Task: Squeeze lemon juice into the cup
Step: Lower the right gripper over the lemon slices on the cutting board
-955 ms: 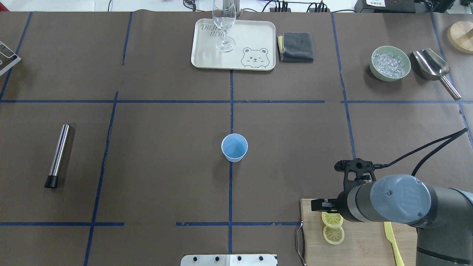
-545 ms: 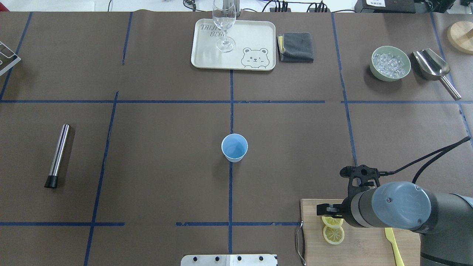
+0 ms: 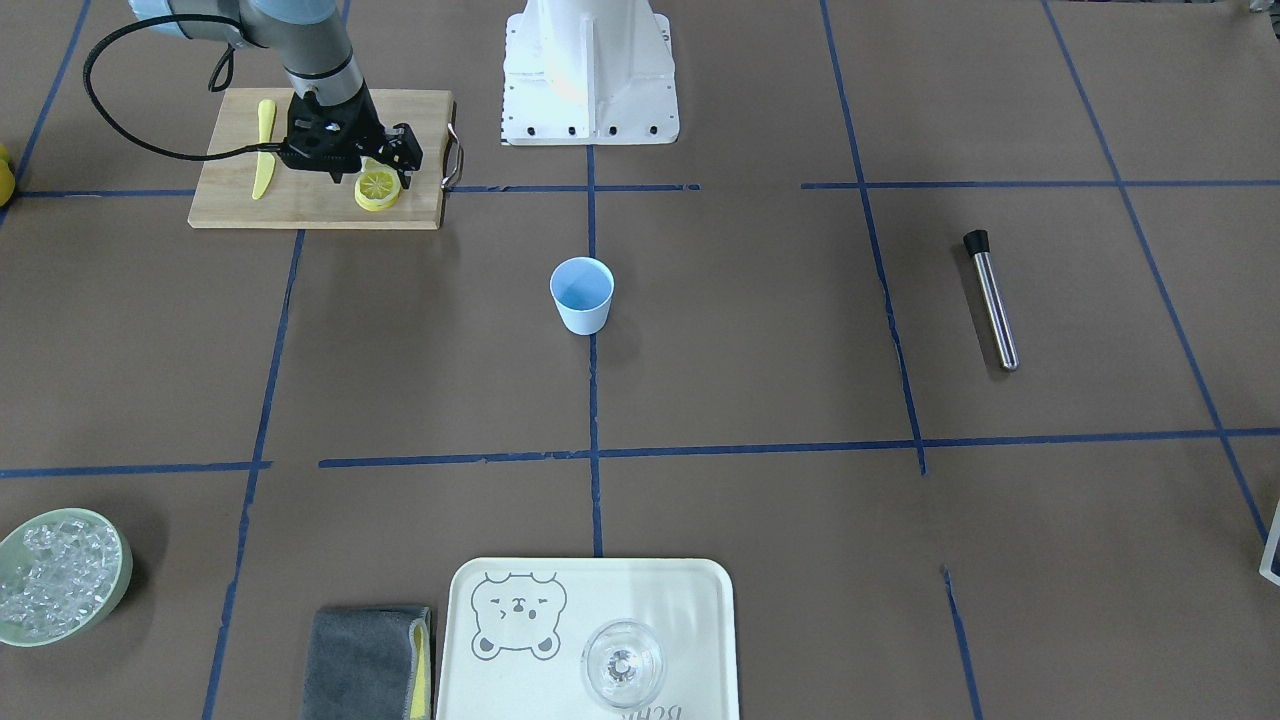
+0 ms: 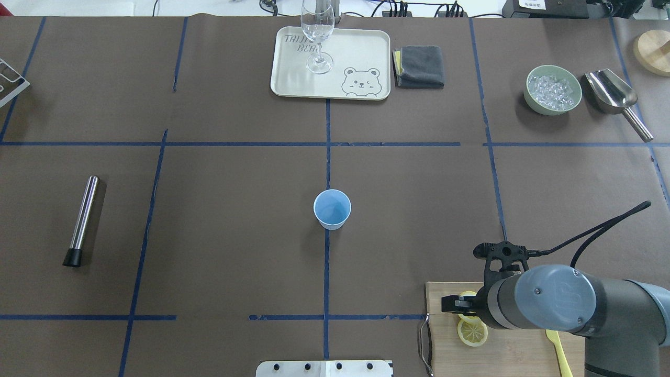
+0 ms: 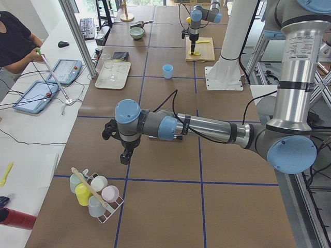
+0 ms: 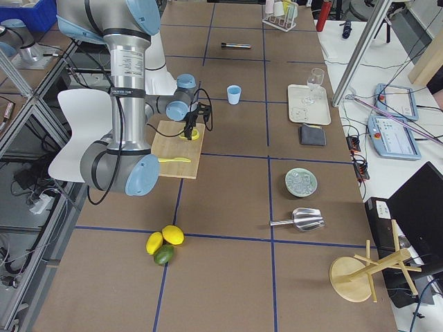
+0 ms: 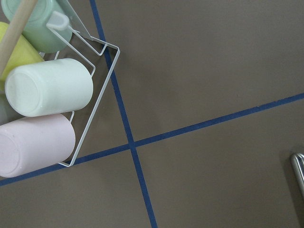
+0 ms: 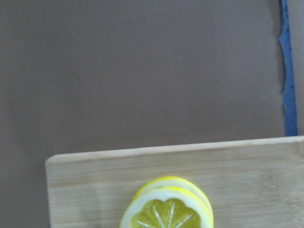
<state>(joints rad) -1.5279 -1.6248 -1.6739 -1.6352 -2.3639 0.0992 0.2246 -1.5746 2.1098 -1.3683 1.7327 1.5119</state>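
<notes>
The light blue cup (image 4: 332,208) stands upright and empty at the table's centre, also in the front view (image 3: 581,293). Two lemon slices lie overlapping on the wooden cutting board (image 4: 513,356). One slice (image 4: 472,332) is fully in view; the other (image 4: 467,316) lies partly under my right gripper (image 4: 468,303). That gripper points down just above it, jaws spread to either side of it, holding nothing. The right wrist view shows the slice (image 8: 166,211) on the board's edge. My left gripper (image 5: 124,155) hangs over the far left of the table; it is empty, but I cannot tell whether it is open or closed.
A yellow knife (image 4: 557,351) lies on the board. A tray (image 4: 361,47) with a clear glass (image 4: 317,36), a grey cloth (image 4: 420,65), a green bowl (image 4: 527,93) of ice and a metal scoop (image 4: 612,91) are at the back. A steel rod (image 4: 84,220) lies left. A cup rack (image 7: 95,118) sits below the left wrist.
My right gripper has moved back toward the robot and down over the upper lemon slice, which now shows on both sides of its finger. The cup has not moved.
</notes>
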